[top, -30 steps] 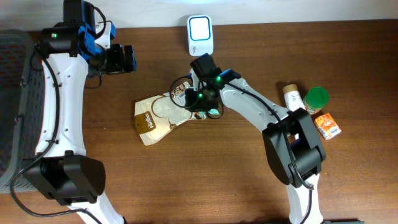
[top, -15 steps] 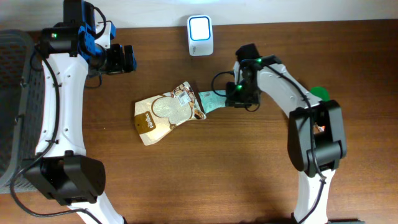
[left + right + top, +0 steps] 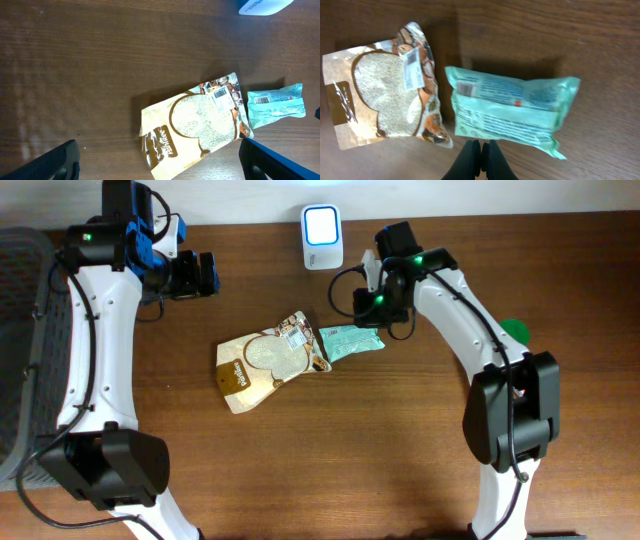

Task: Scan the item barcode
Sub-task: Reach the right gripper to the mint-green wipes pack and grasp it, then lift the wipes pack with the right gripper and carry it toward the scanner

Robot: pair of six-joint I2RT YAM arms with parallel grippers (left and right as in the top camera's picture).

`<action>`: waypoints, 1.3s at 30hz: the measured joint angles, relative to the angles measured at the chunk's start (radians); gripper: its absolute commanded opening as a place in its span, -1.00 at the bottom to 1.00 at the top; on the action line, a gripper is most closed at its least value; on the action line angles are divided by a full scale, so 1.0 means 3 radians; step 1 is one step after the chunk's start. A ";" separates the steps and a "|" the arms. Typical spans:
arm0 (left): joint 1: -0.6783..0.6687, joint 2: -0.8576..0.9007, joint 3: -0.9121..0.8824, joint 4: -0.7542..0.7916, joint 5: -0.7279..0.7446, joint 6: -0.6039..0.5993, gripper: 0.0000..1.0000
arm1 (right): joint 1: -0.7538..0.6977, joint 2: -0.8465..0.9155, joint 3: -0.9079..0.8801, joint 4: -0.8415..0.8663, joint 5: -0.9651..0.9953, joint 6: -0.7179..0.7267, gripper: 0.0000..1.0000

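Overhead, the right pincer [image 3: 372, 302] has pulled away from the brown grain pouch [image 3: 265, 358] and now hangs closed and empty just above the mint-green packet [image 3: 350, 340]. A second ago it was down over the pouch's upper end; half a second ago it sat beside the packet's right edge, and the packet has since stayed in place. The packet lies flat on the counter [image 3: 300, 470], its left end touching the pouch, with nothing holding it. From the right wrist view the two fingers [image 3: 481, 160] are pressed together at the bottom of the picture, and the packet's printed face is up, a small barcode patch near its top left corner.

My reading is that the packet has been dragged clear of the pouch but not yet lifted, so the scan itself is not yet done. The white scanner [image 3: 322, 237] stands at the back edge, near the packet and lit.

The left pincer [image 3: 205, 274] stays spread wide and idle, well apart from both items; its wrist camera shows both of them and the two finger tips at the lower corners.

The counter is dark wood grain. A dark mesh basket [image 3: 20, 350] sits at the far left, and a green-capped thing [image 3: 516, 332] peeks out behind the right arm.
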 measured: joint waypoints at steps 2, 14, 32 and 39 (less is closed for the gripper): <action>0.0000 0.0000 0.0000 0.0000 0.0000 0.0000 0.98 | 0.0034 0.0019 0.0000 0.0011 0.0032 0.0058 -0.92; 0.0000 0.0000 0.0000 0.0000 0.0000 0.0000 0.98 | 0.0065 0.0463 0.0005 0.0053 0.0149 0.0165 -0.91; 0.0000 0.0000 0.0000 0.0000 0.0000 0.0000 0.98 | -0.0305 0.0621 0.0454 -0.0507 -0.0394 -0.0167 -0.25; 0.0000 0.0000 0.0000 0.0000 0.0000 0.0000 0.98 | -0.0579 0.0521 0.0511 -0.0582 -0.0443 -0.0369 0.08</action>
